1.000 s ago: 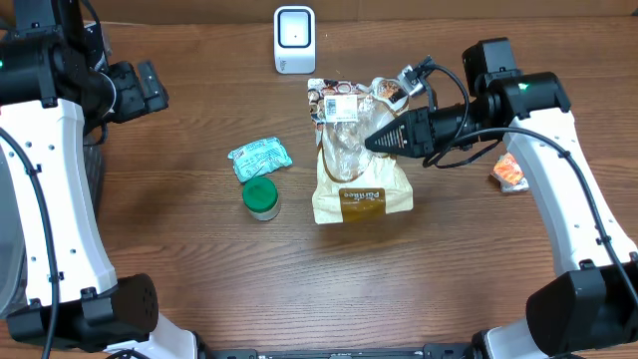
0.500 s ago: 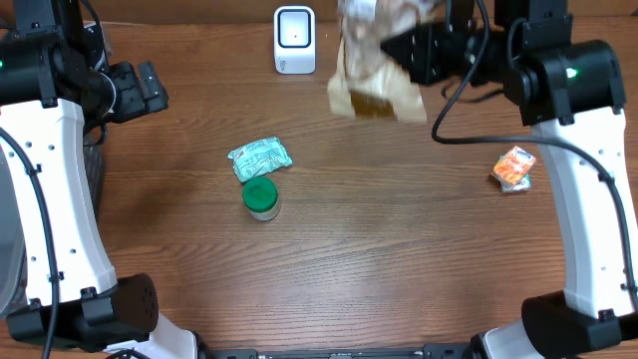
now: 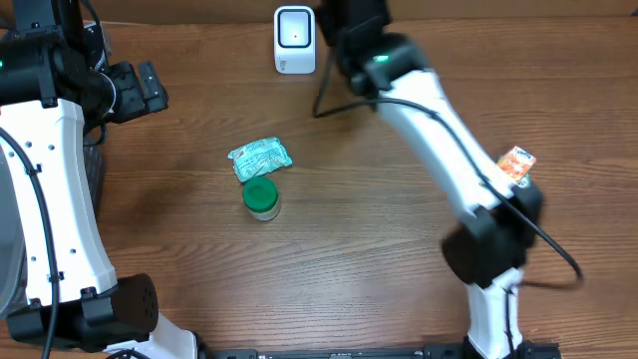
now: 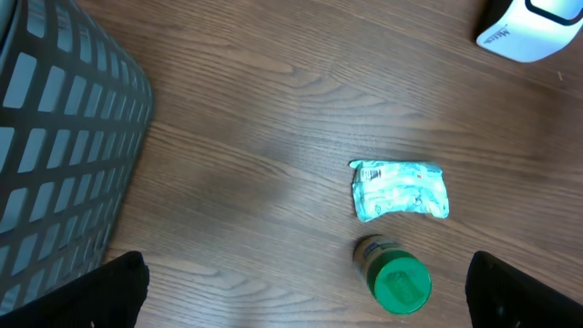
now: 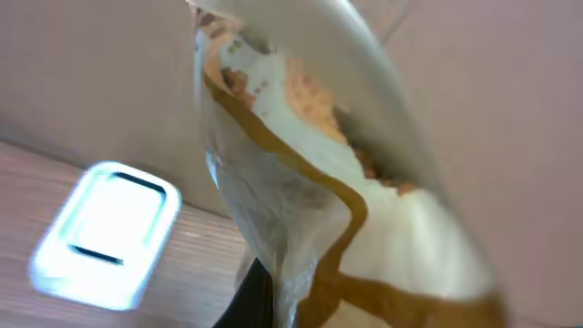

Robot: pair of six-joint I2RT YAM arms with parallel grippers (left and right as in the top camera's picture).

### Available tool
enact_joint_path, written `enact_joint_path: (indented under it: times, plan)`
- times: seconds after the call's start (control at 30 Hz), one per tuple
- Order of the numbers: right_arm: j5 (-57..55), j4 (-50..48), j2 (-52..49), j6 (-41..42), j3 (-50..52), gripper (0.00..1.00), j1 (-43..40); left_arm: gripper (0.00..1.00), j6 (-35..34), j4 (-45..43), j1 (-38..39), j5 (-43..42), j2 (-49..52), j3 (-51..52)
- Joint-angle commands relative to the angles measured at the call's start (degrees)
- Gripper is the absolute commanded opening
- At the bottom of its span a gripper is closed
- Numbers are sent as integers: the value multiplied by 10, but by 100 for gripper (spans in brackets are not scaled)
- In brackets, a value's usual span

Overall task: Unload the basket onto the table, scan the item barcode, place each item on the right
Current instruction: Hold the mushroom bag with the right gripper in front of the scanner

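The clear-and-brown snack bag (image 5: 301, 182) hangs aloft, clenched in your right tool (image 5: 260, 296), just beside the white scanner (image 5: 105, 232) at the far edge of the counter (image 3: 349, 249). Its long axis runs steeply down the wrist view, tilted. No barcode shows, so you may present the wrong face. The limp film could fold over the code, or slip. Your left tool (image 4: 305, 292) gapes empty, well apart.

Dark wood-grain table (image 3: 329, 259), plain beige wall (image 5: 91, 73) behind it.
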State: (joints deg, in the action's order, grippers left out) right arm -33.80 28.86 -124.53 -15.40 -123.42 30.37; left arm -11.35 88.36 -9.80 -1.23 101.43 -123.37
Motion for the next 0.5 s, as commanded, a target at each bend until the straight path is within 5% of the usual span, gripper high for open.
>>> enact_joint_path:
  times: [0.0, 0.47]
  plan:
    - [-97, -61, -47, -117, -3, 4, 0, 100, 13, 1, 1, 2, 2, -5]
    - [-53, -152, -171, -347, -3, 4, 20, 100, 13, 1, 1, 2, 2, -5]
